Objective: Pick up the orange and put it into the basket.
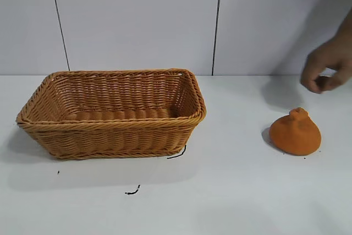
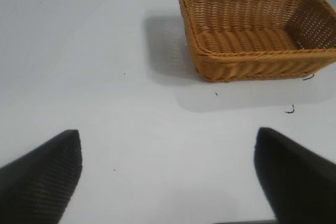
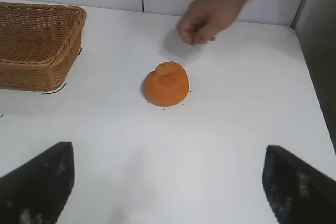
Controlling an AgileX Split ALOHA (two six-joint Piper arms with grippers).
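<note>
The dull-orange, knobbed, rough-skinned orange [image 3: 166,83] is set on the white table [image 1: 231,191] well apart from the tan woven wicker basket [image 1: 110,127], a person's hand [image 1: 324,70] hovering just beyond it. Both the right gripper [image 3: 168,187] and the left gripper [image 2: 168,177] are held spread apart, clamping nothing, the right one facing the orange, probably ready for the pick.

Left gripper [image 2: 168,174] — I see both of its dark fingertips [image 2: 44,174] spread wide apart in its wrist view, nothing between them, held above the table. Right gripper [image 3: 168,184] the same: fingers [image 3: 37,182] parted wide, empty, raised off the surface. Neither arm shows in my exterior view. A person's hand [image 1: 328,65] reaches in from the far right — bare forearm angled down, fingers curled loosely inward, thumb near fingertips, hanging in the air, touching nothing.
</note>
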